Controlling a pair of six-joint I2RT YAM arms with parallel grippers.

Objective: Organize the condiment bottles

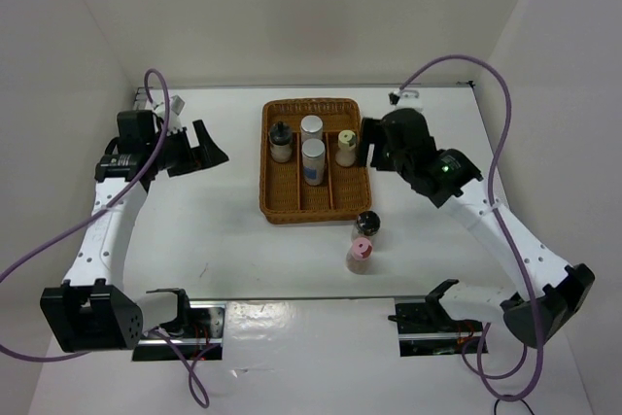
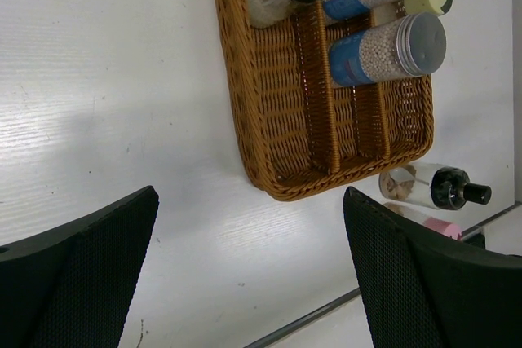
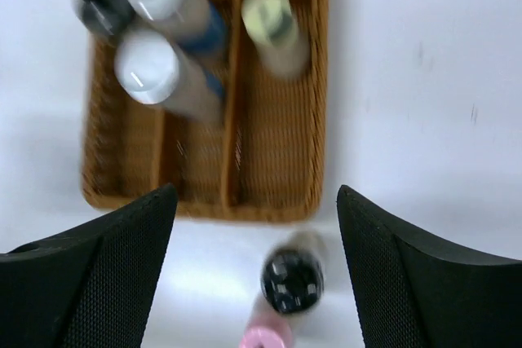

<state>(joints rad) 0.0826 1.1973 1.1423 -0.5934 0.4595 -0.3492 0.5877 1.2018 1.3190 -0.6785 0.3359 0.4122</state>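
Note:
Four condiment bottles stand in the brown wicker tray (image 1: 264, 182): a black-capped one (image 1: 280, 141), two silver-capped ones (image 1: 311, 130) (image 1: 313, 159) and a yellow-green-capped one (image 1: 347, 147). A second black-capped bottle (image 1: 366, 224) and a pink-capped bottle (image 1: 360, 254) stand on the table just in front of the tray's right corner. My left gripper (image 1: 206, 155) is open and empty, left of the tray. My right gripper (image 1: 371, 150) is open and empty, above the tray's right edge beside the yellow-green bottle. In the right wrist view the loose black-capped bottle (image 3: 292, 279) and the pink cap (image 3: 265, 336) show between the fingers.
White walls enclose the table on three sides. Purple cables loop from both arms. The arm bases and a metal rail sit at the near edge. In the left wrist view the tray (image 2: 236, 95) lies ahead, with the loose black-capped bottle (image 2: 432, 187) by its right corner.

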